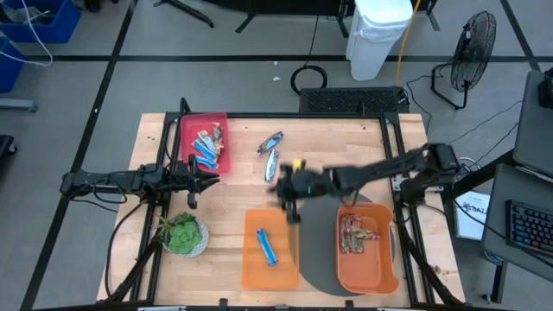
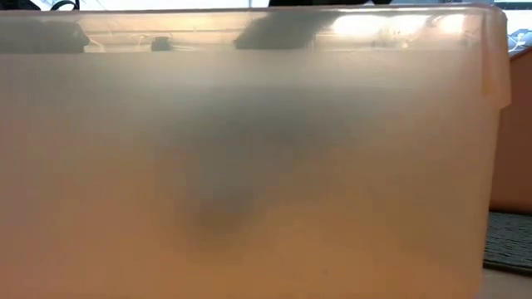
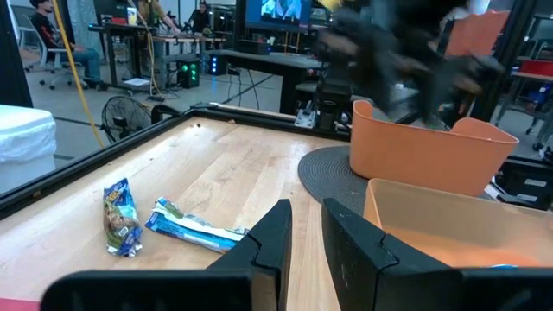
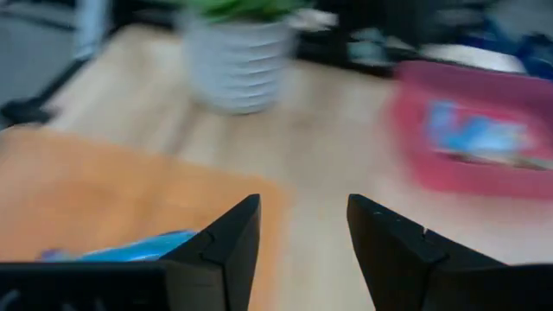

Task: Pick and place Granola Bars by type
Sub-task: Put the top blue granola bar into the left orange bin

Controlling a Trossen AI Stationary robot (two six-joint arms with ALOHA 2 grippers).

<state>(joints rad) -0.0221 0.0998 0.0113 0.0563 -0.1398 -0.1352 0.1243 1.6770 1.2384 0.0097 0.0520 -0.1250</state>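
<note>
Foil-wrapped Granola Bars (image 1: 272,154): two loose mid-table, others sorted in bins. Probably light, crinkly, slippery; pinch across the middle. Right gripper (image 1: 289,205) apart, empty, near them. Left gripper (image 1: 195,179): narrow gap, holding nothing.

I see a table (image 1: 233,194) of pale wood planks, smooth with a slight sheen, and on it a round dark mat (image 1: 324,242) that looks matt and finely woven in my left wrist view. The red tray (image 1: 223,142) and the two orange bins (image 1: 251,259) (image 1: 380,272) look like smooth plastic, the nearer orange one translucent and cloudy in my low view. The Granola Bars (image 3: 121,220) wear crinkled, glossy foil wrappers, and the plant's white bowl (image 4: 235,65) is ribbed and matt.
</note>
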